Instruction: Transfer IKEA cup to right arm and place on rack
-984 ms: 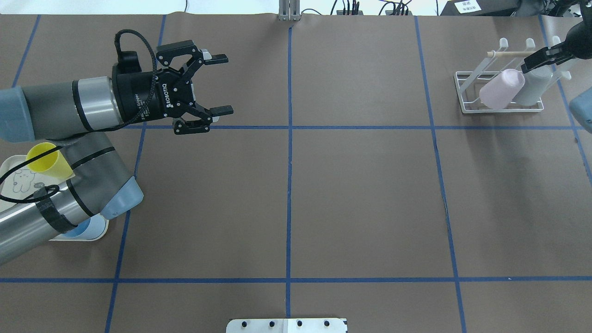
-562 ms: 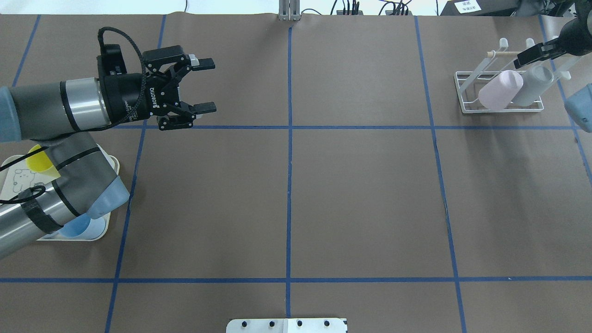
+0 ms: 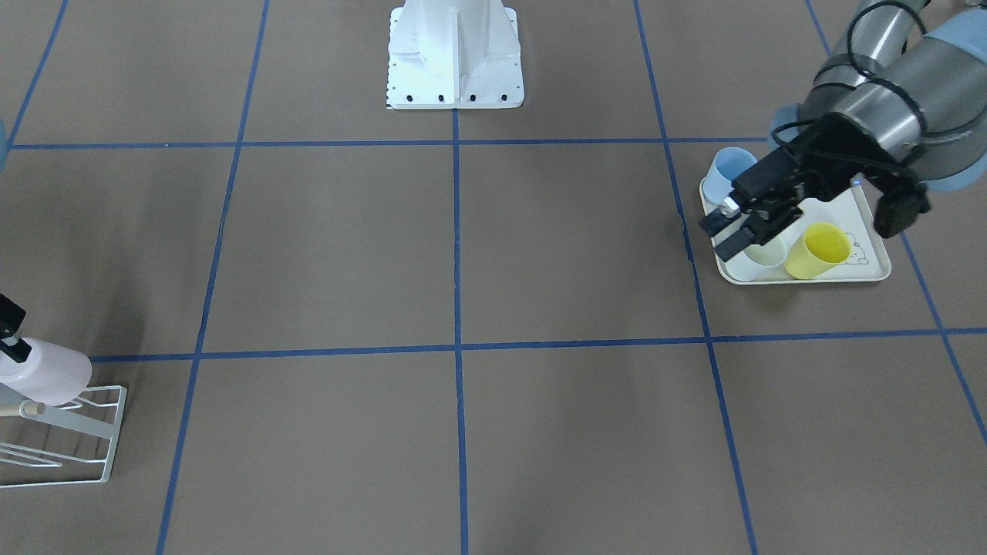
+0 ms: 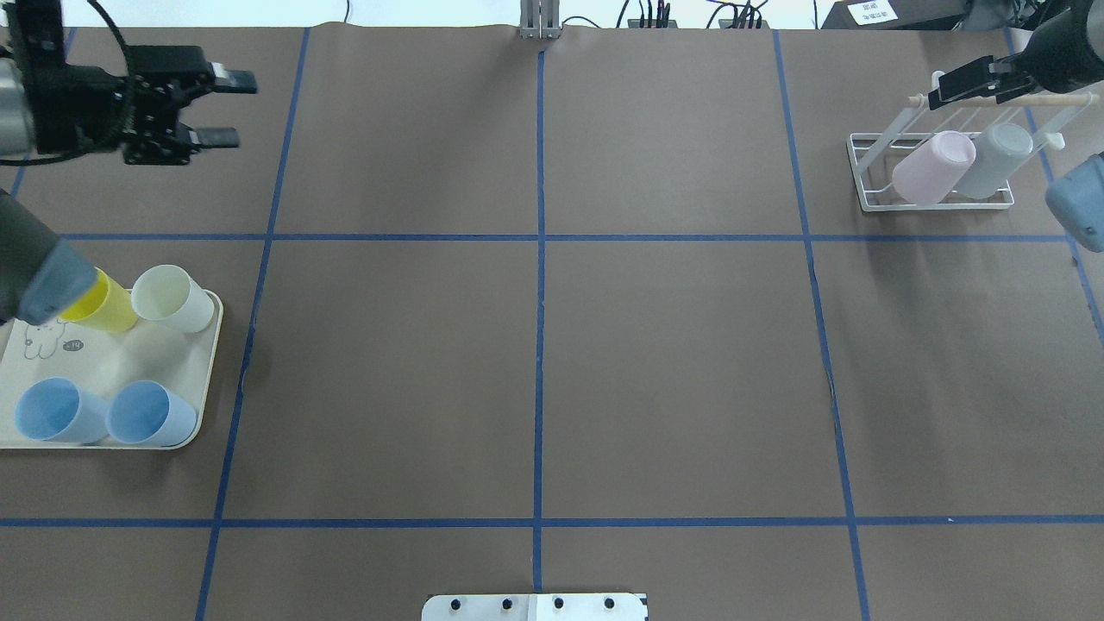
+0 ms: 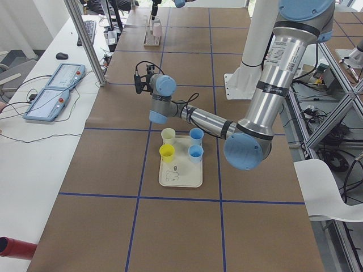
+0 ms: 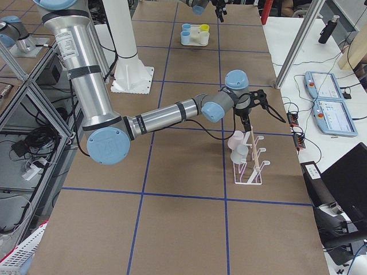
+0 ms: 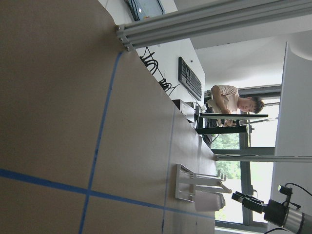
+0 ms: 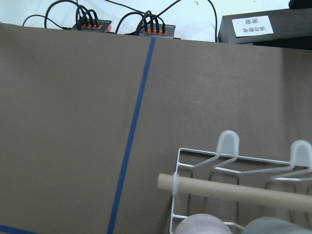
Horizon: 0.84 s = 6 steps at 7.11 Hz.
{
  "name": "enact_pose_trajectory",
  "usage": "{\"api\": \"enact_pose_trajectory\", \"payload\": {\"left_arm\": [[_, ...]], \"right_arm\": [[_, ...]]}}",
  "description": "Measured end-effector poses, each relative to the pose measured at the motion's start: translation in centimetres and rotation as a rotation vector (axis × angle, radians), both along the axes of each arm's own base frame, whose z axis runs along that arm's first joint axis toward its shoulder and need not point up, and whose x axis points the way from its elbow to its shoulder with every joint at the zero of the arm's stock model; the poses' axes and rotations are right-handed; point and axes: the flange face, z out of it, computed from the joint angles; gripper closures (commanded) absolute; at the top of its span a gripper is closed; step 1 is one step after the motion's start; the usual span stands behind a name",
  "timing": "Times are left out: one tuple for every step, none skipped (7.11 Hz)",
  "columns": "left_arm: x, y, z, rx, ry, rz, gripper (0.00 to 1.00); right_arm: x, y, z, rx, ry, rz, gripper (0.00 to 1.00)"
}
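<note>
Four plastic cups stand mouth-up on the cream tray (image 4: 216, 345) at the robot's left end of the counter (image 4: 535, 362): a cream cup (image 4: 172, 297) and a yellow cup (image 4: 108, 306) on the tray's far side, and two blue cups (image 4: 56, 412) (image 4: 151, 414) on the near side. All four look empty, and one of them, I take it, is the next to go across. They look like thin, light tumblers, stiff enough to keep their shape but smooth-walled and tapered, so a hard squeeze could make one slip or flex. I would pinch one across the rim or just below it, one finger inside and one outside, or else take it around the wide upper body. That would leave the lower half free for the other arm to grasp at the hand-over. The cream cup sits at the tray's corner with open counter beside it, so it looks the easiest to reach. The left tool (image 4: 241, 109) hangs in the air out past the tray's far side, its fingers spread wide and holding nothing. At the other end, the rack (image 4: 931, 205) carries a pink cup (image 4: 933, 166) and a grey cup (image 4: 992, 159), slanted side by side under the wooden dowel (image 4: 1052, 100). The right tool (image 4: 959, 84) hovers by the dowel's end, apart from both cups. It stands wide open.
</note>
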Motion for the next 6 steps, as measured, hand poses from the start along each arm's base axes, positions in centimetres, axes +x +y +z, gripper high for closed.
{"api": "enact_pose_trajectory", "payload": {"left_arm": [[-4.8,-1.0,2.3,0.056,-0.129,-0.019,0.0],[-7.8,-0.9,5.2,0.099,-0.239,-0.029,0.0],[-9.2,-0.3,8.7,0.129,-0.342,-0.02,0.0],[-9.7,0.5,11.9,0.152,-0.441,-0.008,0.0],[-9.9,1.3,15.2,0.174,-0.552,-0.007,0.0],[-9.4,1.9,17.8,0.182,-0.654,0.001,0.0]], "right_arm": [[-1.8,1.6,-1.8,-0.022,-0.041,0.008,0.01],[-3.5,2.9,-3.2,-0.046,-0.072,0.011,0.01],[-5.3,3.8,-4.0,-0.067,-0.09,0.01,0.01],[-7.1,4.4,-4.4,-0.076,-0.09,0.012,0.01],[-9.1,4.9,-4.6,-0.079,-0.08,0.018,0.01],[-10.6,5.3,-4.8,-0.078,-0.072,0.022,0.01]]}}
